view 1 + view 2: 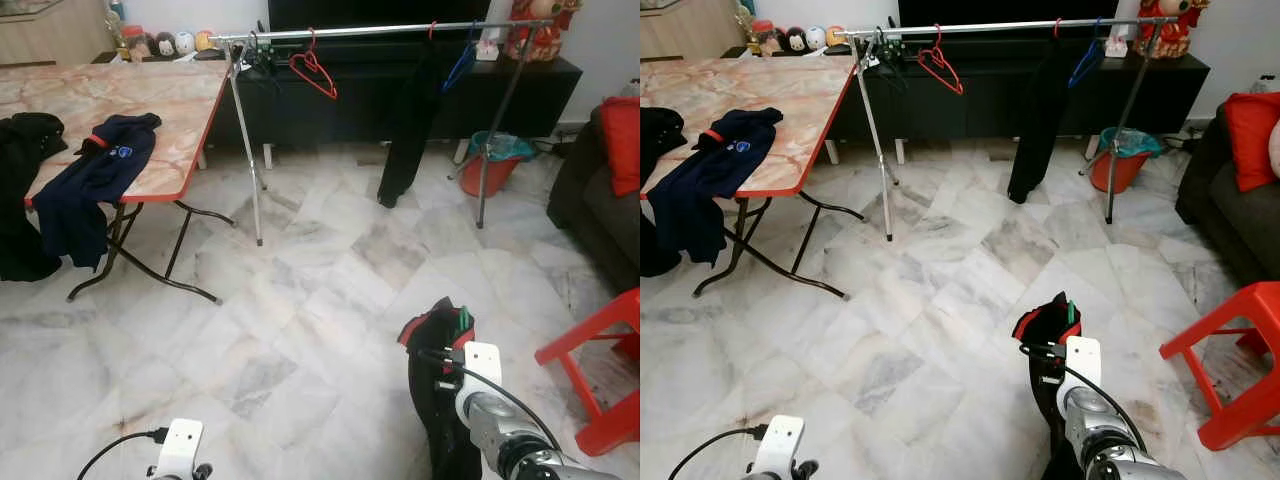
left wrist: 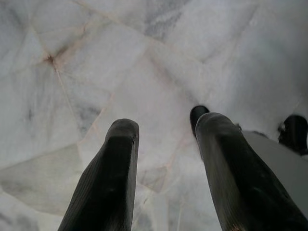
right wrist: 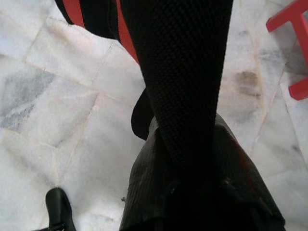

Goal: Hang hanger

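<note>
Left eye view is showing your right pincer [image 1: 440, 330] gripping a black garment on its hanger [image 1: 463, 318], well short of the rail [image 1: 380, 30]. Left pincer [image 2: 166, 159] is hanging parted, empty. You're carrying; next, walk up and hook it.

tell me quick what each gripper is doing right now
left gripper: open, empty, over the floor.
right gripper: shut on a black garment with red trim.
</note>
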Robot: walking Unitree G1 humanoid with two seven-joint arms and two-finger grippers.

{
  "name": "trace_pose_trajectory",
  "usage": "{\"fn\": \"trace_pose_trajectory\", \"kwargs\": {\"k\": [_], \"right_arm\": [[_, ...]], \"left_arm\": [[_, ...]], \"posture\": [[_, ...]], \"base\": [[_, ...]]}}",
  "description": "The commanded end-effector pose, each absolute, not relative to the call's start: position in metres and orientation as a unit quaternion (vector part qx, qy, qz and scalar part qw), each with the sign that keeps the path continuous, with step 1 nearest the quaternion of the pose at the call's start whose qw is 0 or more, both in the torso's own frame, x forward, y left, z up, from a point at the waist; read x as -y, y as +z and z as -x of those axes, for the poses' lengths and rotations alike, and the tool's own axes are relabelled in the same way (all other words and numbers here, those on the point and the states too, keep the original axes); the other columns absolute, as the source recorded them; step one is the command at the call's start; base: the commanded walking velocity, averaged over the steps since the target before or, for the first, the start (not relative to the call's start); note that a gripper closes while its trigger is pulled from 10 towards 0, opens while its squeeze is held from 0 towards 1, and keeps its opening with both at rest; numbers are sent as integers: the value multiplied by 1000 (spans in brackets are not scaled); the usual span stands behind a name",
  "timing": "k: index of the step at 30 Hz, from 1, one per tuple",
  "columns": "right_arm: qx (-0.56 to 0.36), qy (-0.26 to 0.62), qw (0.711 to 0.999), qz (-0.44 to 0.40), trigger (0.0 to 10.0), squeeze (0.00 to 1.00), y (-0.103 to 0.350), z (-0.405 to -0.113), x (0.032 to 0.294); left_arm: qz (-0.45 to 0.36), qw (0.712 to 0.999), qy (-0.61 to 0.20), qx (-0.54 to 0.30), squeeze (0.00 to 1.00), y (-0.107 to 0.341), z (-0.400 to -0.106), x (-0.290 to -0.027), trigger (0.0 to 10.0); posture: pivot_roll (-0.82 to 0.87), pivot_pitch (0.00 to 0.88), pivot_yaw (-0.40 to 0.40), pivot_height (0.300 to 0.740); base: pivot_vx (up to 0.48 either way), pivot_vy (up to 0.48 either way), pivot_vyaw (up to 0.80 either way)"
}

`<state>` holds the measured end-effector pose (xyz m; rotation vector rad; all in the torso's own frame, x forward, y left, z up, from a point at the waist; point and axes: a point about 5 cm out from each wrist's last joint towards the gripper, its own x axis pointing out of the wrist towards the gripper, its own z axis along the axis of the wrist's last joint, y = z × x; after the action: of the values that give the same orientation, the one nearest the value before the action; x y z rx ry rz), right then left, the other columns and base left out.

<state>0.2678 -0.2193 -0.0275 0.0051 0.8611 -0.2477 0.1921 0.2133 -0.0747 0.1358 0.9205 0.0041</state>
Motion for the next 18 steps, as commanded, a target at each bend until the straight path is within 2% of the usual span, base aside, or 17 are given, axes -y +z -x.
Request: {"fn": "trace_pose_trajectory", "kwargs": {"k": [1, 14, 18], "right_arm": [[-396, -122, 910, 0, 10000, 0, -21, -275, 220], [-313, -111, 941, 66, 10000, 0, -8, -286, 222], [-300, -123, 944, 60, 10000, 0, -7, -286, 222]], "left_arm": [[-65, 893, 8, -445, 0, -76, -188, -215, 10000], [-74, 898, 12, -434, 0, -75, -188, -217, 10000], [-75, 898, 13, -434, 0, -75, -188, -217, 10000]], "posture": [[72, 0, 27, 740], [52, 0, 42, 740], [49, 0, 42, 740]], "base": [[0, 0, 0], [0, 0, 0], [0, 0, 0]]}}
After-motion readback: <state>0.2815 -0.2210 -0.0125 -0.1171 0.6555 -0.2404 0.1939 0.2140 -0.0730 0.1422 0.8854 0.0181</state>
